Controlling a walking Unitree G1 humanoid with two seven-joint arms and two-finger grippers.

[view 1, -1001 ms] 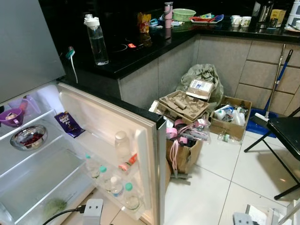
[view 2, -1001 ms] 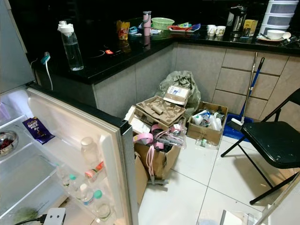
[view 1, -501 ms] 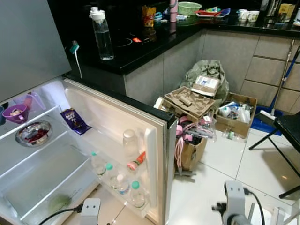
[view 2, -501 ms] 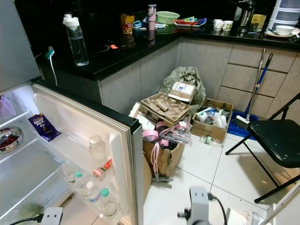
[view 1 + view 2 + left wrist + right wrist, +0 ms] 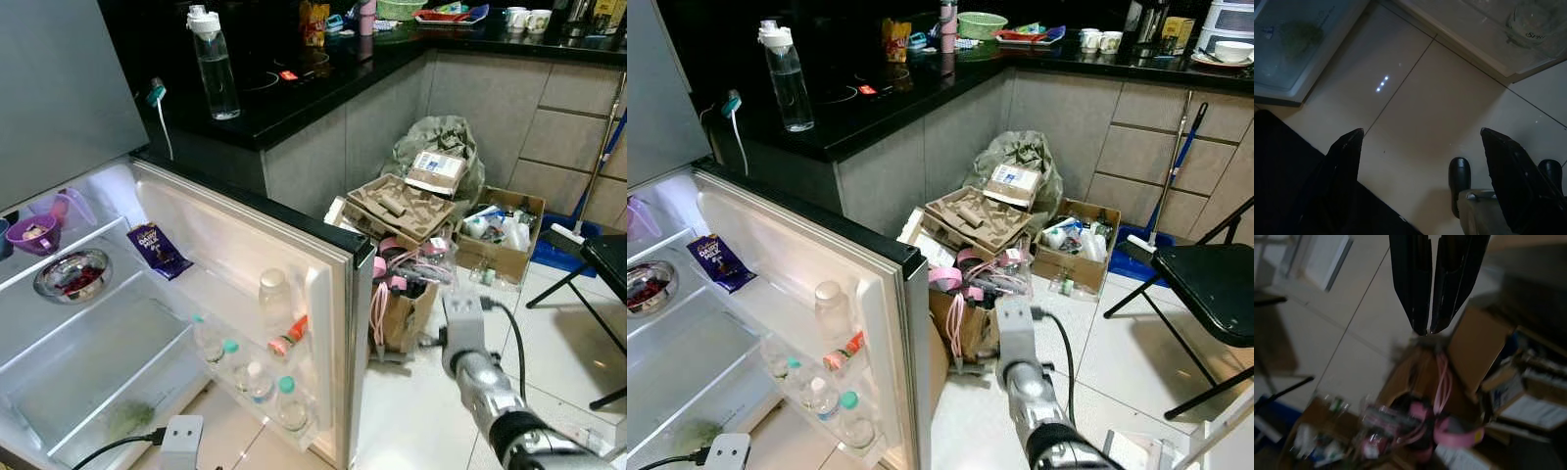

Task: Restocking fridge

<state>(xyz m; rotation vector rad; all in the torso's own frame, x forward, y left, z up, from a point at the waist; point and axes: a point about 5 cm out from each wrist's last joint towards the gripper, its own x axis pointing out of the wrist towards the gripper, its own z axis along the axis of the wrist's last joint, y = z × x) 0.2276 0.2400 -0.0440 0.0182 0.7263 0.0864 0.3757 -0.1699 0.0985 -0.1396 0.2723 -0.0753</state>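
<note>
The fridge [image 5: 147, 323] stands open, its door [image 5: 294, 294] swung toward the right arm. The right wrist view shows the right gripper [image 5: 1429, 328], fingers clenched nearly together, aimed at the cardboard box of pink hangers [image 5: 1440, 396] just beyond. The left gripper [image 5: 1420, 147] hangs released above floor tiles [image 5: 1415, 103], door-shelf bottles [image 5: 245, 377] beside it.

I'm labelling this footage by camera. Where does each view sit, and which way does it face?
Head eyes: look forward and down at the open fridge and box clutter; the raised right arm shows.
Left wrist: hangs low, facing floor tiles by the fridge base; the left hand, open, frames it.
Right wrist: blurred, pointing along the shut right hand at the pink straps.
Shared: those boxes appear in head and right wrist views.
</note>
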